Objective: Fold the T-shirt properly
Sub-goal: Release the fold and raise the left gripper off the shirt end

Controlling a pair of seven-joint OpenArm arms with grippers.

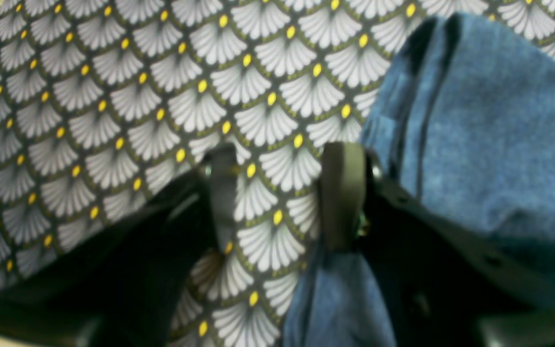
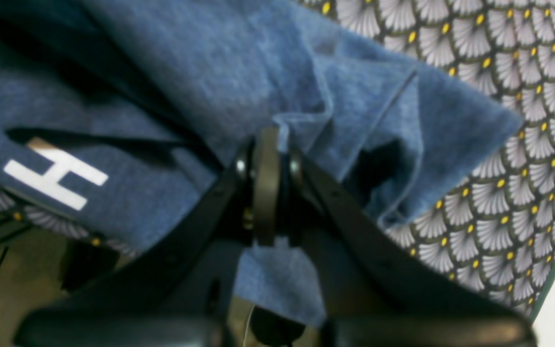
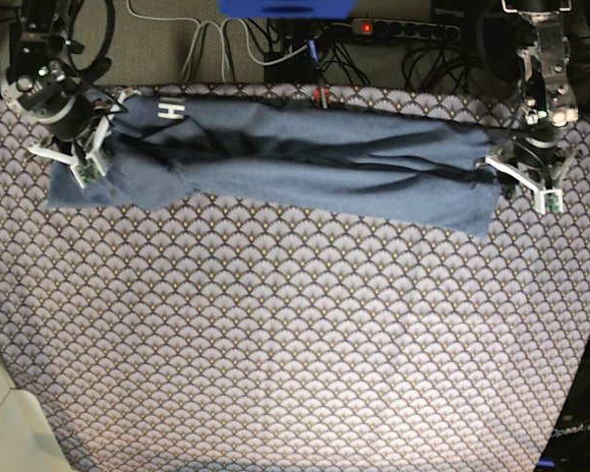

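The slate-blue T-shirt [image 3: 295, 162] lies stretched in a long creased band across the far part of the table, with a white letter H [image 3: 170, 111] near its left end. My right gripper [image 2: 270, 185] is shut on a bunched fold of the shirt [image 2: 239, 62] at that left end; the H [image 2: 56, 180] shows beside it. In the base view this gripper [image 3: 87, 162] sits at the shirt's left end. My left gripper [image 1: 281, 193] is open with only tablecloth between its fingers. The shirt [image 1: 489, 135] lies along its right finger. In the base view it [image 3: 519, 179] sits at the shirt's right end.
A tablecloth [image 3: 295, 344] with a grey fan pattern and yellow dots covers the table. Cables and a power strip [image 3: 403, 29] lie behind the far edge. The table's edge and the floor [image 2: 22, 270] show close to my right gripper.
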